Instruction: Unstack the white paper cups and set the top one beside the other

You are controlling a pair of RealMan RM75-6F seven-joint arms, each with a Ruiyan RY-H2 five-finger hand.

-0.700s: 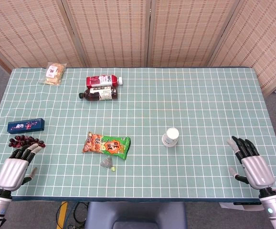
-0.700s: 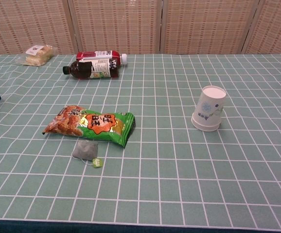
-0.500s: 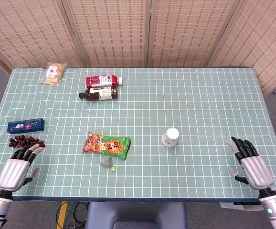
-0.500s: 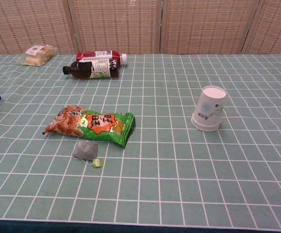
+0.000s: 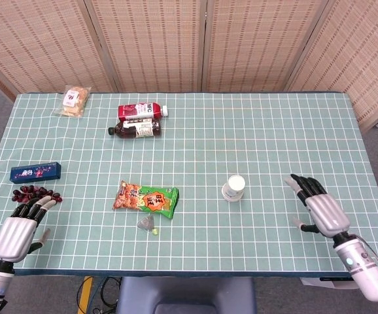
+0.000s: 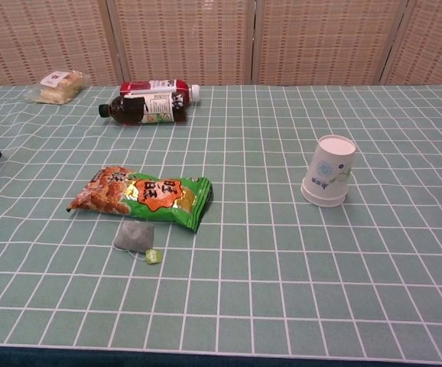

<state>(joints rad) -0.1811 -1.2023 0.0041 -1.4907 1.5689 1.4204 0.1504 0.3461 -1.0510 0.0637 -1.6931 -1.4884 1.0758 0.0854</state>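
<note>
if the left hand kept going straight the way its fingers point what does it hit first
Most likely the dark grapes: in the head view the left hand has its fingertips almost at the bunch. Beyond lies the blue box. Whether the hand would pass above them is unclear.

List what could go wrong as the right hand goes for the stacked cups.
1. The paper cups stand upside down and light; a sideways nudge from the open right hand may tip or slide them.
2. Squeezing hard could crush them, or lift both together.
3. The left hand lies far off, unable to steady the lower cup.
</note>
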